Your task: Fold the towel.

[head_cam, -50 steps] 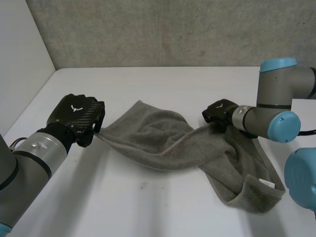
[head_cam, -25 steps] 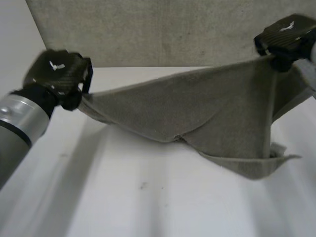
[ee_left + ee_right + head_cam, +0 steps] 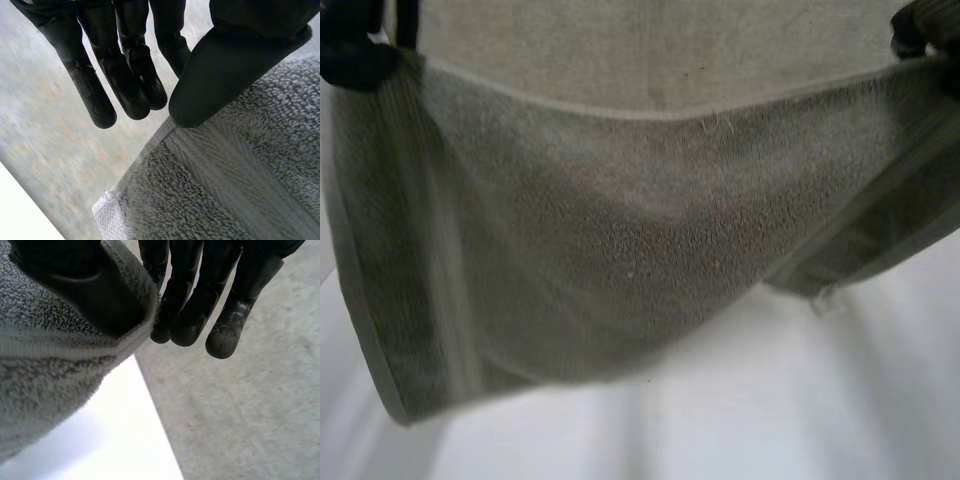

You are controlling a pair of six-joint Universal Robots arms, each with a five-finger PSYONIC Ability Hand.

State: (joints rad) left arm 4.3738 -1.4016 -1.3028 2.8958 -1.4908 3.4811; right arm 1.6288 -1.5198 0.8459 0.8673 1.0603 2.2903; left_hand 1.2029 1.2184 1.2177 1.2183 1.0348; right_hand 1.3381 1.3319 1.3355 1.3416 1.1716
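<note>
The grey towel (image 3: 620, 250) hangs in the air above the white table (image 3: 770, 420), stretched wide between my two hands. My left hand (image 3: 355, 50) holds its upper left corner and my right hand (image 3: 920, 30) its upper right corner. In the left wrist view the thumb (image 3: 225, 75) presses the towel's hemmed edge (image 3: 225, 175) against the hand, beside the straight fingers (image 3: 132, 85). Seen from the right wrist, the thumb (image 3: 85, 290) clamps the towel's edge (image 3: 45, 370) and the fingers (image 3: 190, 310) reach past it.
A grey concrete wall (image 3: 670, 50) stands behind the table. The towel's lower right part is folded back on itself, and a small white label (image 3: 825, 300) shows there. The hanging towel hides most of the table from the head view.
Both hands have risen and moved apart with the towel. It has left the table and gone from a crumpled heap to a wide hanging sheet.
</note>
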